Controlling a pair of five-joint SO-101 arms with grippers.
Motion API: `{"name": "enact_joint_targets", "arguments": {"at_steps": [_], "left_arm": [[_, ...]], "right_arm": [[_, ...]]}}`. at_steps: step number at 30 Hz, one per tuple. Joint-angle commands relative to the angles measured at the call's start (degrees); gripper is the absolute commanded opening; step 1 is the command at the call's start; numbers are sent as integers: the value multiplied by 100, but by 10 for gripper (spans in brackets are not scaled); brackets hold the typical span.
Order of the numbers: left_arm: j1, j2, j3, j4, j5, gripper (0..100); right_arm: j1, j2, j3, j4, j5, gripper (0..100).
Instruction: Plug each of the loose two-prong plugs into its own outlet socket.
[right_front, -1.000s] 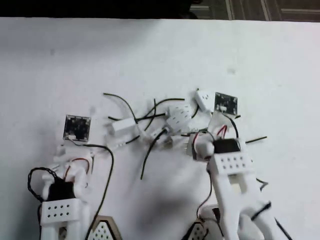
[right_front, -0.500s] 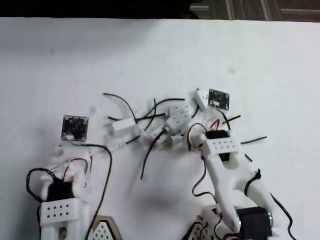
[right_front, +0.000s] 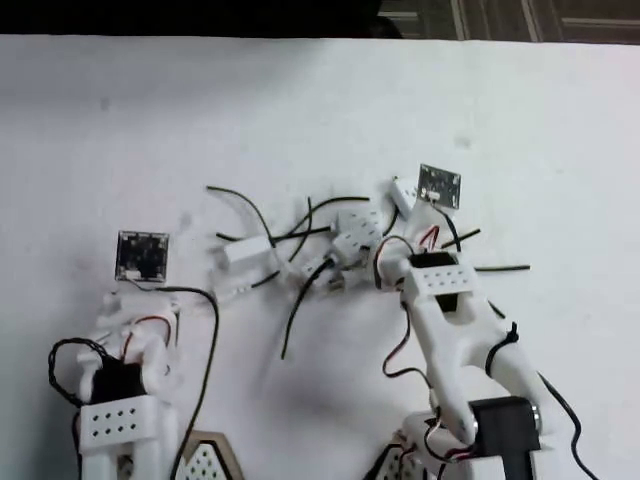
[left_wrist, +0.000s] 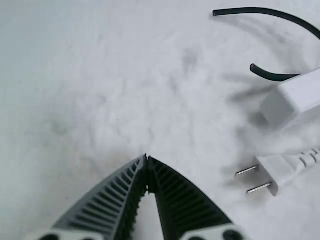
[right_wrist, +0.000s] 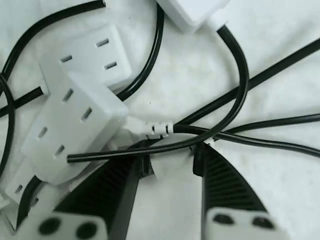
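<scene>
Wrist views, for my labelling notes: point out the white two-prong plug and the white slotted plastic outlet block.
White two-prong plug (left_wrist: 282, 169): left wrist view, on its body behind the prongs.
White slotted plastic outlet block (right_wrist: 74, 126): right wrist view, on its slotted face, between the slots.

Left pincer pressed closed, right pincer spread apart, right arm stretched farther forward.

Table cover: matt white, faintly mottled, possibly cloth. Plug: you see smooth white plastic with bright metal prongs. Outlet sockets: white plastic, slightly glossy. Cords: smooth black sheathing. Left gripper: ribbed, dark, matt plastic.
</scene>
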Motion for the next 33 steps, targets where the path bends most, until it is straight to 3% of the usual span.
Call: {"name": "enact_joint_targets", "arguments": {"at_steps": [1, 6, 20, 26, 33], "left_arm": [[-48, -75, -167, -35, 18, 24], [-48, -75, -167, -35, 18, 24], [-48, -75, -167, -26, 18, 24], [-48, -75, -167, -26, 18, 24], [-48, -75, -167, -26, 18, 24]], "right_arm": [[84, 242, -281, 295, -26, 139], [75, 268, -378, 769, -26, 140], [66, 321, -378, 778, -237, 137], [75, 277, -378, 954, -220, 12], [75, 259, -624, 1613, -193, 16]]}}
